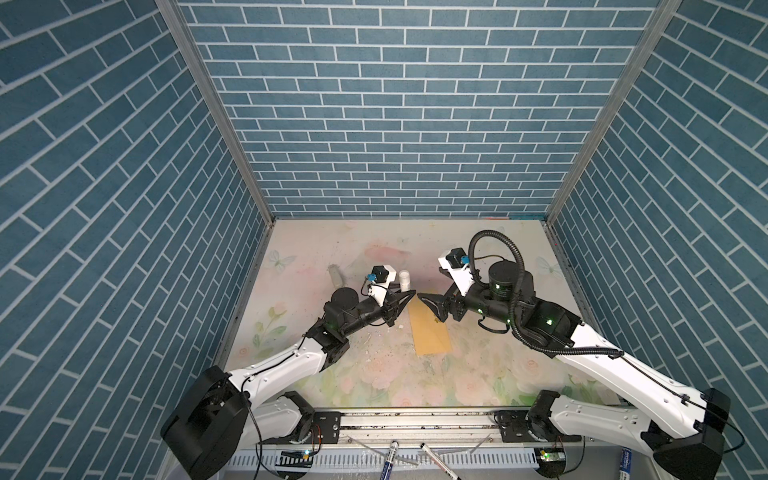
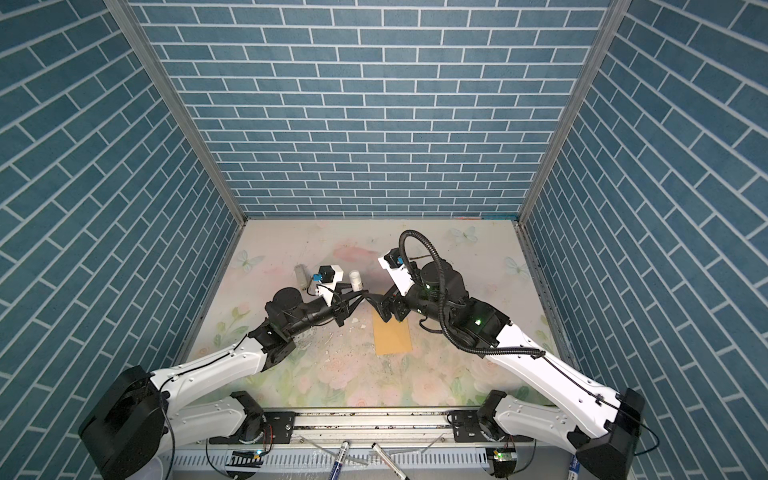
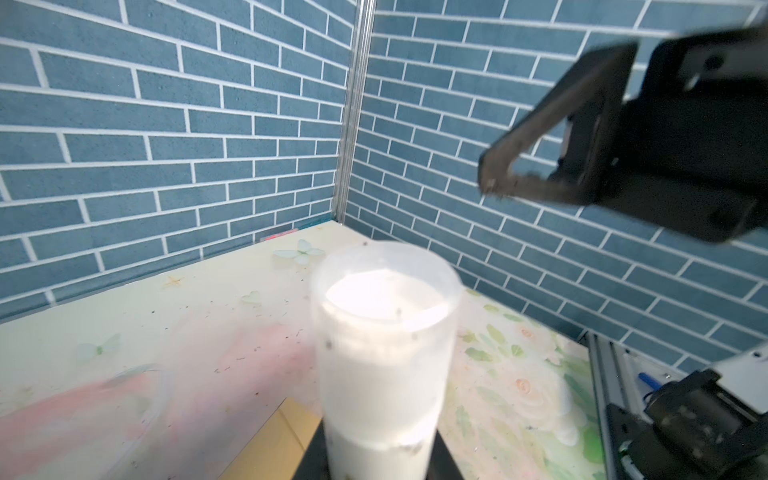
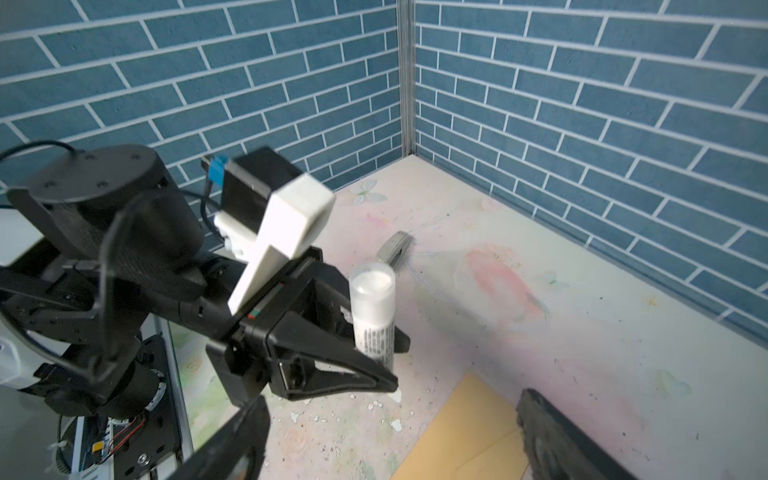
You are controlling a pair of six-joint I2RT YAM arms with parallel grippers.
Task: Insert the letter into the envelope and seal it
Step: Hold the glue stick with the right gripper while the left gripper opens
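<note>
The work appears to be at the sealing stage. The long mustard-yellow kraft paper envelope lies flat on the floral-printed worktop between the two arms, its far end under the right pincer. The pale beige bordered letter is nowhere to be seen, so I judge it is already inside the envelope, though the pictures cannot confirm that.

The left pincer is closed narrowly around the lower part of a white, translucent plastic glue stick and holds it upright just beyond the envelope's far end. The right pincer stands wide open and empty, close to the top of the glue stick but apart from it. A clear rim rises above the white mass in the left wrist view. I cannot tell whether that is a cap or the bare tube mouth. A small grey oblong object lies on the worktop further back.

Next, I judge, the glue end must be bared if it is capped and brought down to the flap, with the envelope kept from sliding. Whether the flap lies open or folded cannot be told.

The glue stick carries a band of dark print, too small to read. The marker pens at the front rail bear lettering that is also illegible. No writing shows on the envelope.
</note>
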